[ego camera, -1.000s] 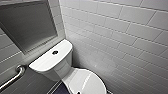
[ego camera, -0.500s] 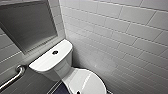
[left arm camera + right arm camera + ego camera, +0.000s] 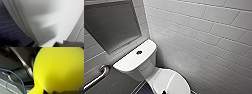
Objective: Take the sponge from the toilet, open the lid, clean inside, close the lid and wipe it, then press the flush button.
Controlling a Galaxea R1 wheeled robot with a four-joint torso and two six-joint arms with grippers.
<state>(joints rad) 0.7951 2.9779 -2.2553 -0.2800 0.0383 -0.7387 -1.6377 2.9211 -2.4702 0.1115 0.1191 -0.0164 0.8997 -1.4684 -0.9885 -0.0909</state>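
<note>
1. Sponge: the sponge (image 3: 58, 69) sits close against the right wrist camera, with robot parts and a blue cable (image 3: 15, 78) behind it. It is off the toilet (image 3: 134, 62). Judged state: the right pincer (image 3: 58, 91) is clamped on the sponge, so the pick-up step is complete.
2. Lid: the lid (image 3: 169, 82) lies flat over the bowl in the head view. The left wrist view shows its glossy white surface at close range, above the dark tiled floor (image 3: 7, 25).
3. Left pincer (image 3: 61, 44): a dark edge shows near the lid; whether it is apart or together cannot be told.
4. Whether the inside has been cleaned cannot be told from a lowered lid.
5. Flush button (image 3: 139, 52): it sits on the tank top with nothing near it. Judged: pressing it remains to be done.
</note>
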